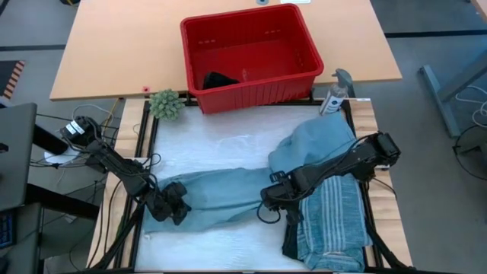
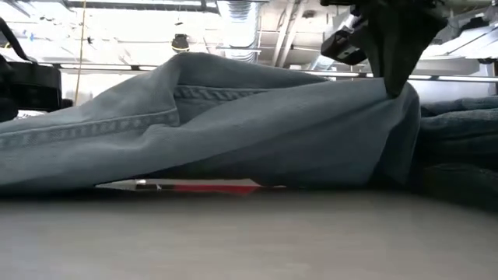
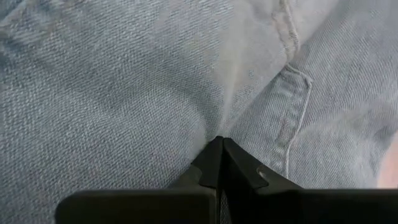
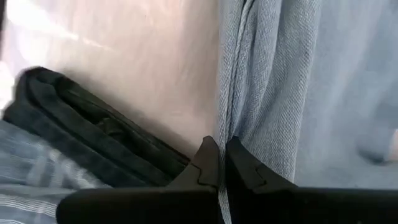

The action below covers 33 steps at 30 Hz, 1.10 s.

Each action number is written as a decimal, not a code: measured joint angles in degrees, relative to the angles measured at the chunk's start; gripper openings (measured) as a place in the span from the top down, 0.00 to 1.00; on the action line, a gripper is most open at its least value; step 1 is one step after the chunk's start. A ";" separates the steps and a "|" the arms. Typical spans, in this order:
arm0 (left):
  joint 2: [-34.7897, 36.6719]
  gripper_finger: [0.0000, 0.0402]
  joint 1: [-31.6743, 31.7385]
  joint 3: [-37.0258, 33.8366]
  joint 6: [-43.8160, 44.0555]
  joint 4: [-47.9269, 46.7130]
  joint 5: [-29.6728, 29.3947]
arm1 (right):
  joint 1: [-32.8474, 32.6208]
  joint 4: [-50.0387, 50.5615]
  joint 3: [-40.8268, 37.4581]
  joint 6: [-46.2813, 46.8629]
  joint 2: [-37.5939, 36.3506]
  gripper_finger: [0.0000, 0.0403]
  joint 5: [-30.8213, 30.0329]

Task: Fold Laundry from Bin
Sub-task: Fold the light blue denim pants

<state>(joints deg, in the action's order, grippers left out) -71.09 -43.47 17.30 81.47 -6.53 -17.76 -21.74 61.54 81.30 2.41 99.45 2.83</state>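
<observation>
I see a wooden desk [image 1: 91,53] behind my white worktop [image 1: 221,137], grey floor [image 1: 434,30] around, and ceiling ducts [image 2: 241,23] with bright lights overhead.

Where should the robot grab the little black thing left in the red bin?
Probably from straight above, pinching the top of the black item. It lies crumpled in the bin's near-left corner, walls close beside it, so only the open top is free. Both hands are busy with the jeans.

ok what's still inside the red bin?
One small black item lies by the near-left corner of the bin; the rest of its floor shows bare. Anything under the item is hidden.
</observation>
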 joint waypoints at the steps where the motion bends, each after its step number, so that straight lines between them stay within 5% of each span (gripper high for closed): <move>1: 0.00 1.00 0.21 0.00 0.71 0.03 0.16 | -0.02 -0.39 -0.03 0.66 -0.01 0.93 0.97; 7: -0.21 1.00 2.39 -0.34 2.64 3.59 2.06 | -2.33 -3.45 -0.15 -2.28 1.21 0.91 6.20; 14: -0.15 1.00 4.09 -0.24 3.51 3.11 5.23 | -2.86 -3.28 -0.15 1.31 -1.63 0.54 8.66; 18: -0.04 1.00 3.62 -0.11 6.41 2.02 6.56 | -3.15 -0.60 -0.15 2.12 -4.17 0.36 4.72; 21: -0.04 1.00 2.83 -0.11 7.64 2.61 7.33 | -2.46 -4.97 -0.13 1.83 -5.55 0.31 -5.90; 23: -0.04 1.00 2.32 -0.11 8.99 2.65 8.22 | -0.77 -10.24 -0.07 1.29 -5.65 0.32 -12.26; 26: -0.04 1.00 1.42 -0.11 12.21 2.68 9.92 | 4.00 -15.43 0.01 2.76 -3.99 0.41 -14.16; 33: 0.05 1.00 -0.58 0.24 24.97 -0.03 10.23 | 9.28 -16.38 -0.10 1.74 4.27 0.84 -9.41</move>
<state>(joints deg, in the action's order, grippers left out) -71.04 -44.05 17.54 106.44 -6.57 -7.53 -12.46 45.16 81.20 4.16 103.71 -6.58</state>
